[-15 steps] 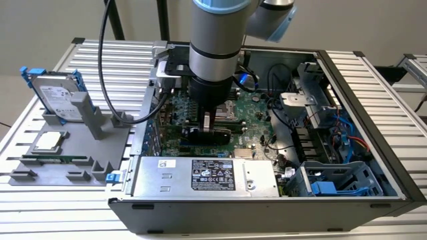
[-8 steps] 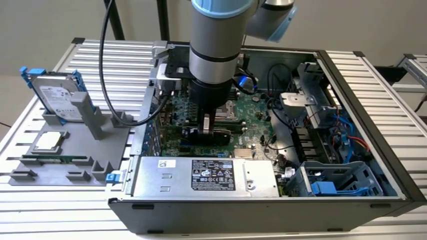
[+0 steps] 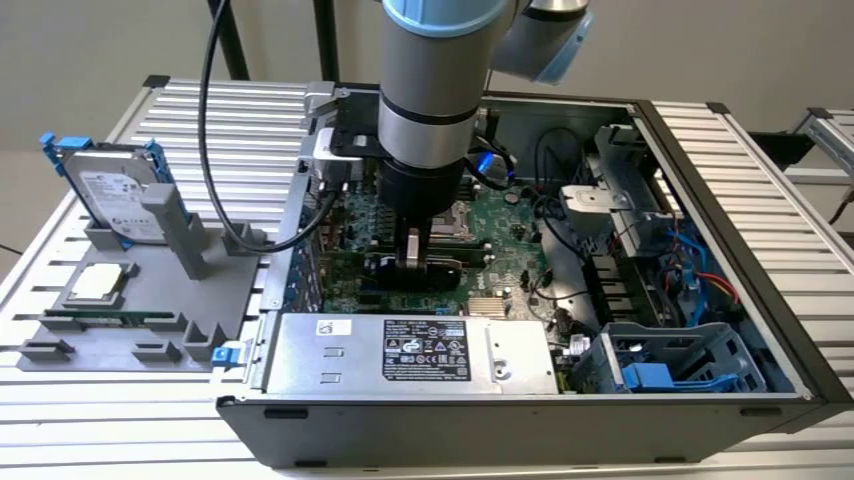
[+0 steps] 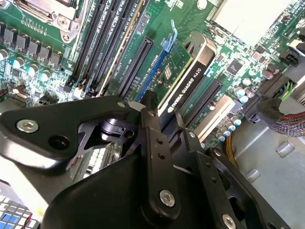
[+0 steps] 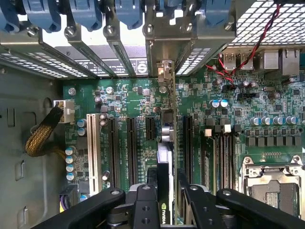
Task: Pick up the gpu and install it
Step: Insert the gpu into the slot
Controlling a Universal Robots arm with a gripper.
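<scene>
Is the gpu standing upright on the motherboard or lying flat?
Upright: the gpu stands on edge above the motherboard, its bracket at the rear slots, between the gripper fingers.

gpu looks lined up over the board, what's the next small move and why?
Probably a short straight press down. The gripper holds the slim green-and-black gpu card on edge over the green motherboard, its silver end bracket already at the rear slot openings. Whether its edge is fully seated in the long black slot cannot be told.

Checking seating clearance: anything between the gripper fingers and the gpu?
Nothing. In the second wrist view the gripper fingers bracket the gpu directly, the card standing edge-on over the motherboard slots.
</scene>
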